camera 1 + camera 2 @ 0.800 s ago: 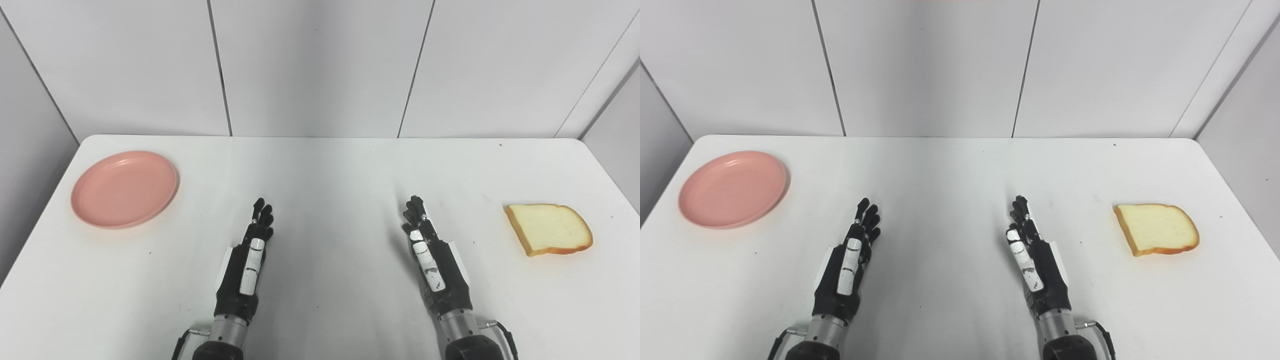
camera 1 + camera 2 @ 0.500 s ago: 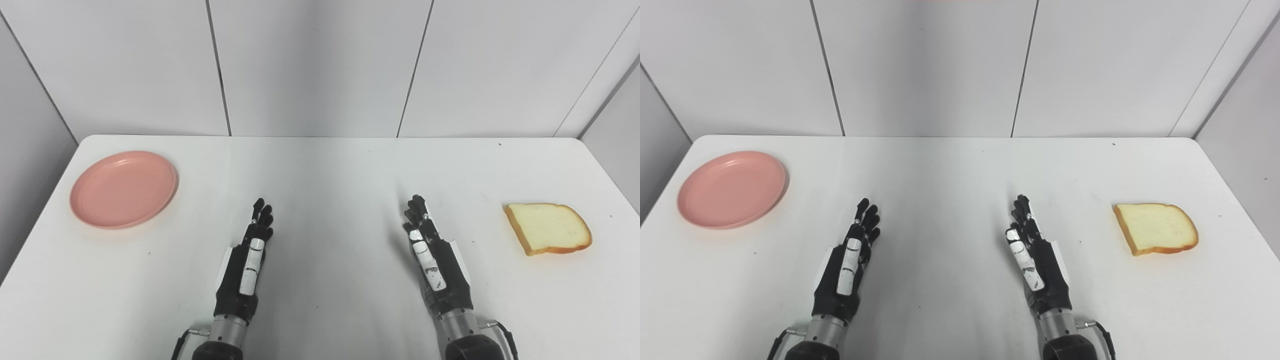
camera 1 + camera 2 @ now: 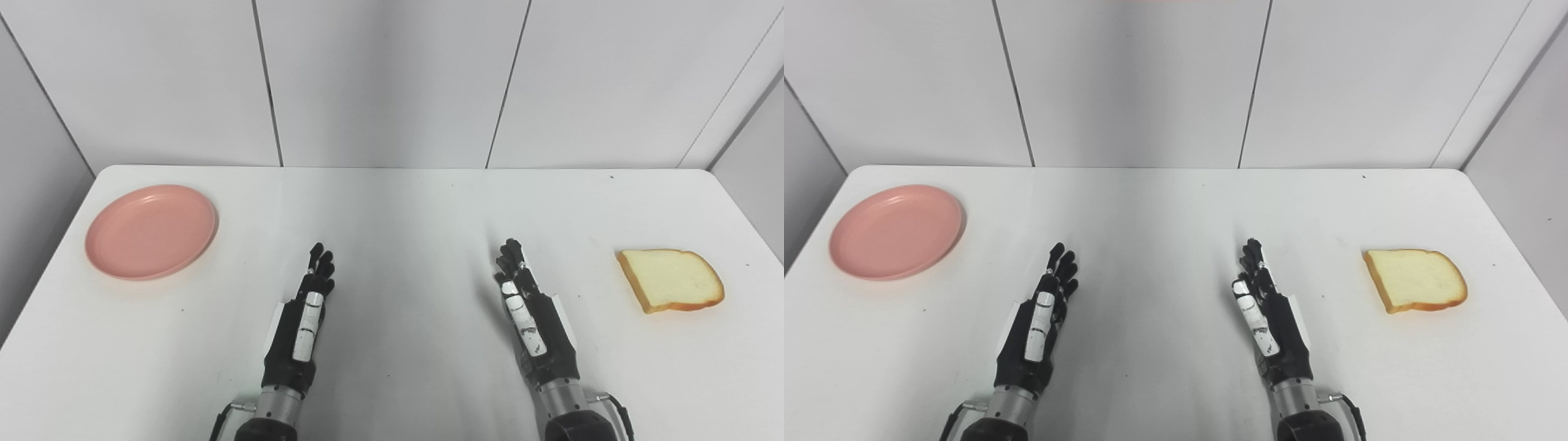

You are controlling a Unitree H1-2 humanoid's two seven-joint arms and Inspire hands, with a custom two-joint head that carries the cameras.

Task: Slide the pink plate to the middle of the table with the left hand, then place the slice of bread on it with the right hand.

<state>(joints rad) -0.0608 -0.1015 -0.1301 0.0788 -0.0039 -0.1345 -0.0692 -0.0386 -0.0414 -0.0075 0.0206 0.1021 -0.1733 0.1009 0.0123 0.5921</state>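
While both arms reach in from the near edge, the left robot hand (image 3: 301, 324) and the right robot hand (image 3: 531, 321) lie over the middle part of the white surface (image 3: 404, 208), each turned on edge with its palm facing inward toward the other. Both are released: the fingers (image 3: 320, 263) of the left one stretch forward, close together and fairly straight, holding nothing, and the right one is posed the same way, also empty. Whether they rest on the surface or hang just above it cannot be told.

The pink plate (image 3: 151, 231) sits flat at the far left of the surface, near its left edge and well apart from the left robot hand. It is round, with a shallow raised rim, and it has nothing on it.

The slice of bread (image 3: 670, 280) lies flat at the far right of the surface, well apart from the right robot hand. Its pale crumb faces up, its brown crust runs along the near and right sides, and its rounded top points to the right.

Between the two robot hands a broad stretch of surface shows a few small dark specks. Behind the surface stand plain grey wall panels (image 3: 1133, 79) with thin dark seams.
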